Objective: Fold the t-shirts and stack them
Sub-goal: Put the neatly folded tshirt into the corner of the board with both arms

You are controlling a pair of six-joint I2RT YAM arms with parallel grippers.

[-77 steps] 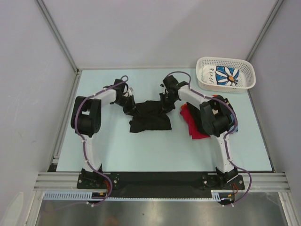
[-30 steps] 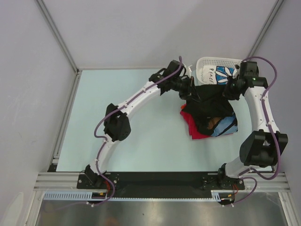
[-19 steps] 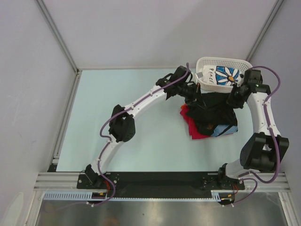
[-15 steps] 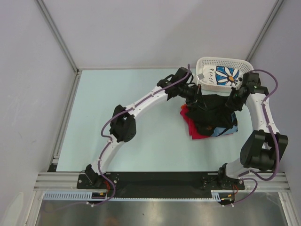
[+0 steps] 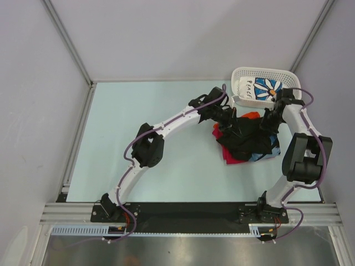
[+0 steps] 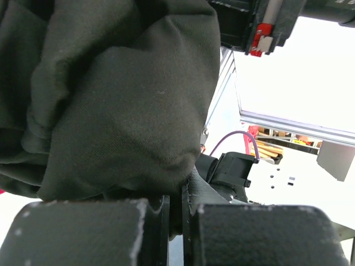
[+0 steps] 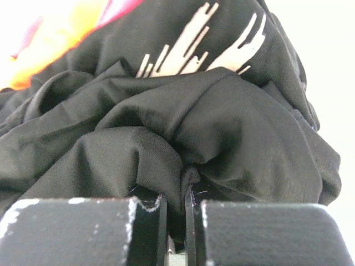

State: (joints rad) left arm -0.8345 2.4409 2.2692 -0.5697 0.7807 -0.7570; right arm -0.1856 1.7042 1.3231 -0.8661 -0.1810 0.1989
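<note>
Closest to me, my left claw (image 6: 175, 202) is pinched tight on a fold of the black t-shirt (image 6: 122, 100), whose cloth runs down into the slit between my fingers and fills most of that wrist view. My right claw (image 7: 175, 202) is clamped the same way on another bunched fold of it. Only the right wrist view shows pale brush strokes (image 7: 194, 39) on black cloth just beyond my fingers; whether they belong to the shirt I hold or to one beneath it, I cannot tell. An orange-red blur (image 7: 55, 33) past them is too washed out to name. From above, the shirt hangs as a crumpled heap between my two claws, with my left claw (image 5: 230, 119) at one edge and my right claw (image 5: 269, 119) at the other. That view alone shows a red t-shirt (image 5: 228, 154) beneath it, nearer my bases, and a scrap of light blue (image 5: 260, 157) peeking out on the table (image 5: 138, 122). My fingertips are lost in the cloth there. Just beyond my claws stands the white basket (image 5: 265, 70) with the daisy t-shirt (image 5: 270, 88) inside.
</note>
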